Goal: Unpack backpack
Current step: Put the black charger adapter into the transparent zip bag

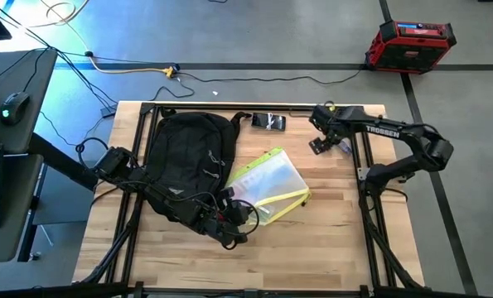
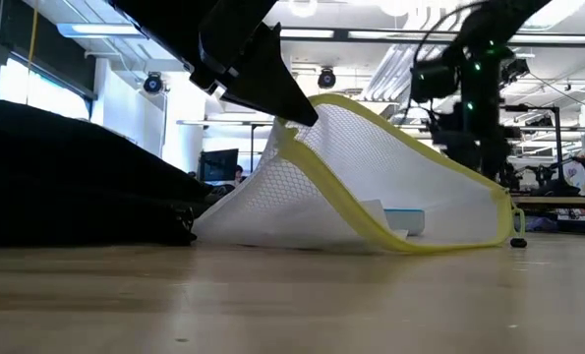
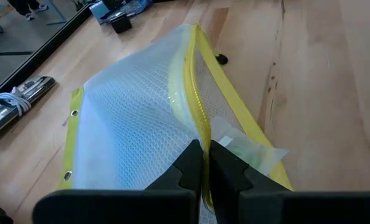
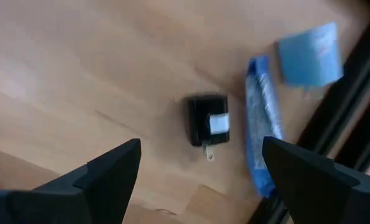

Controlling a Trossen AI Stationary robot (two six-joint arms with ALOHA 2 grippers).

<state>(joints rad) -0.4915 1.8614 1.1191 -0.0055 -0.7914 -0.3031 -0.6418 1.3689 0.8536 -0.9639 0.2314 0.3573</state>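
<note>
- Nearest us, at the front of the wooden surface point(image 1: 329, 248), our left gripper point(image 3: 204, 163) has its jaws clenched on the yellow zipper edge of a mesh pouch point(image 1: 267, 184), lifting that edge so the pouch tents up while its far side rests on the wood.
- Just beside the pouch, toward the left side, the backpack point(image 1: 188, 161) lies flat on the surface, well clear of the right arm.
- We judge the step in hand to be holding the pouch open while the right arm empties it, setting its contents at the far right.
- Farther back, near the rear edge, a small dark item point(image 1: 269, 122) lies alone; we cannot tell what it is.
- At the far right corner, our right gripper point(image 4: 200, 158) hangs with jaws released and wide, holding nothing, over a black charger plug point(image 4: 208, 121), with a blue packet point(image 4: 262, 118) and a blue card point(image 4: 309, 55) just beside it.
- Next, we think, the left arm needs to keep holding the pouch open while the right gripper fetches the next item from it and sets it at the far right.
</note>
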